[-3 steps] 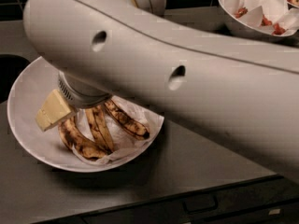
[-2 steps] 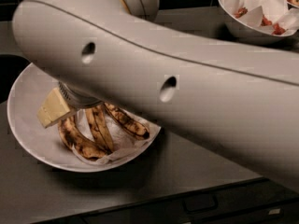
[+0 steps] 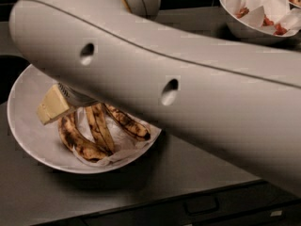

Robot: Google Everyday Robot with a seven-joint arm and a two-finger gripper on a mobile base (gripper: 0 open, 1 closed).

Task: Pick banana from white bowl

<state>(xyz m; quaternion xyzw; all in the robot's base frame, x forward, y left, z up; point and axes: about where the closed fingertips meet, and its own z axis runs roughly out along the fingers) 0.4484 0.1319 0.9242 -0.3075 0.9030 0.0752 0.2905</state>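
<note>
The wide, shallow white bowl (image 3: 23,126) sits on the dark counter at the left, lined with crumpled white paper (image 3: 124,145). A bunch of brown-spotted yellow bananas (image 3: 99,131) lies in it, toward the front right. My gripper (image 3: 54,106) is above the bowl, just above and left of the banana stems. Only a pale cream part of it shows. The rest is hidden under my thick grey-white arm (image 3: 188,69), which crosses the view from upper left to right and covers the bowl's back half.
A smaller, deeper white bowl (image 3: 237,27) with paper and red bits stands at the top right. The dark counter (image 3: 178,173) ends at a front edge with a drawer handle (image 3: 202,205) below. A dark round recess (image 3: 9,74) lies at the far left.
My arm has shifted a little to the left and lower in the view. The pale gripper part stays at the banana stems. The bananas and bowl have not moved.
</note>
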